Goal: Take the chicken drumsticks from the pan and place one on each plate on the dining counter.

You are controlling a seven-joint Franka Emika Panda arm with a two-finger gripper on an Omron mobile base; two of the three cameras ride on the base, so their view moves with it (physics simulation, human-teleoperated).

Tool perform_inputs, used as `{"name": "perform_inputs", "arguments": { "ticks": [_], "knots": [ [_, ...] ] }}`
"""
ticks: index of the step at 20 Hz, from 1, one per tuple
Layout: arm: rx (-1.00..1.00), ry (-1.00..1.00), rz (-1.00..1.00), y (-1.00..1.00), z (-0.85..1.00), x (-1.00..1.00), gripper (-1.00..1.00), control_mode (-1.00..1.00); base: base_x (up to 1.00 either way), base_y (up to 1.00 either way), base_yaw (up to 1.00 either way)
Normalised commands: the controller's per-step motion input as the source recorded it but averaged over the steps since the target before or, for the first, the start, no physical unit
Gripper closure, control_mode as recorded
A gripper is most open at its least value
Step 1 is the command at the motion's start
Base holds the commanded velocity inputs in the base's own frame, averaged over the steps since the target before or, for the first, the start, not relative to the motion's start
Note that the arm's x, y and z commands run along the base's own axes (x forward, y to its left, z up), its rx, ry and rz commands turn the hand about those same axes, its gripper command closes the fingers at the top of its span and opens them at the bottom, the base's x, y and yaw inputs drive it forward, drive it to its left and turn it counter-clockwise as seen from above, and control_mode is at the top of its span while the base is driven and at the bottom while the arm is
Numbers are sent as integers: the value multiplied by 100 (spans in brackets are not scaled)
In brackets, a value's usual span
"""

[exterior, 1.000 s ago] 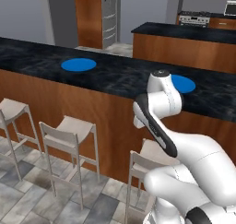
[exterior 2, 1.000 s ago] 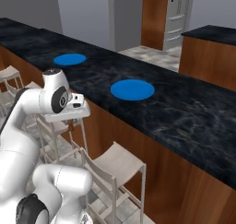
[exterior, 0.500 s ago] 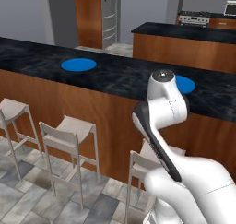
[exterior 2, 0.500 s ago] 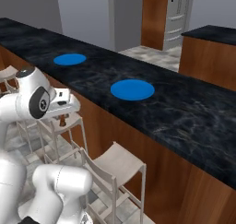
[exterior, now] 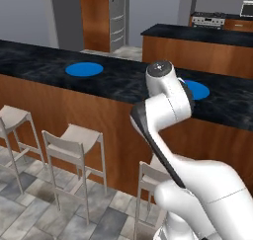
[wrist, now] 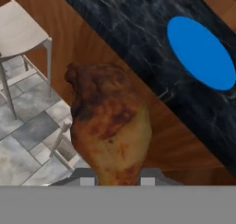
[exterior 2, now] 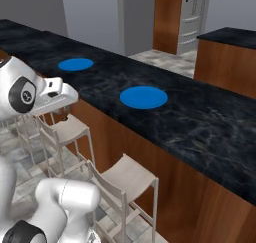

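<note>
The robot's small dark two-finger gripper (wrist: 118, 179) is clamped tight on an orange-brown roasted chicken drumstick (wrist: 109, 128), and in the hand view the thin end sits down between the finger tips while the thick meaty end points up toward 11 o'clock. Under the drumstick, at about 8 o'clock in that view, there is a grey tiled floor (wrist: 27, 135). A pale wooden bar stool (wrist: 20, 34) stands at 10 o'clock, and a bit of another stool shows right behind the meat. Past the stools comes the long dining counter with its black marbled stone top (wrist: 133, 32) and its plain reddish-brown wood front (wrist: 92, 48). The drumstick hangs in the air in front of that wood front, not over the stone top. A flat round bright blue plate (wrist: 200, 52) lies on the stone top at 2 o'clock from the drumstick, well apart from it. In the right base view the white hand (exterior 2: 52, 94) is out over the stools, near the counter edge, and the near blue plate (exterior 2: 144, 97) is at 3 o'clock from it. A second flat round blue plate (exterior 2: 75, 64) lies farther along the same top, at about 1 o'clock from the hand. Far behind the counter stands another dark-topped wooden counter (exterior: 197, 49).
</note>
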Motion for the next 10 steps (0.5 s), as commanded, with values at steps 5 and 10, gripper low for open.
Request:
{"name": "perform_inputs", "arguments": {
  "ticks": [5, 10],
  "knots": [
    [-3, 4, -2, -33, 57, 47, 100, -100, 0, 0, 0],
    [-3, 15, 0, -62, 6, 67, 100, -100, 0, 0, 0]
  ]
}}
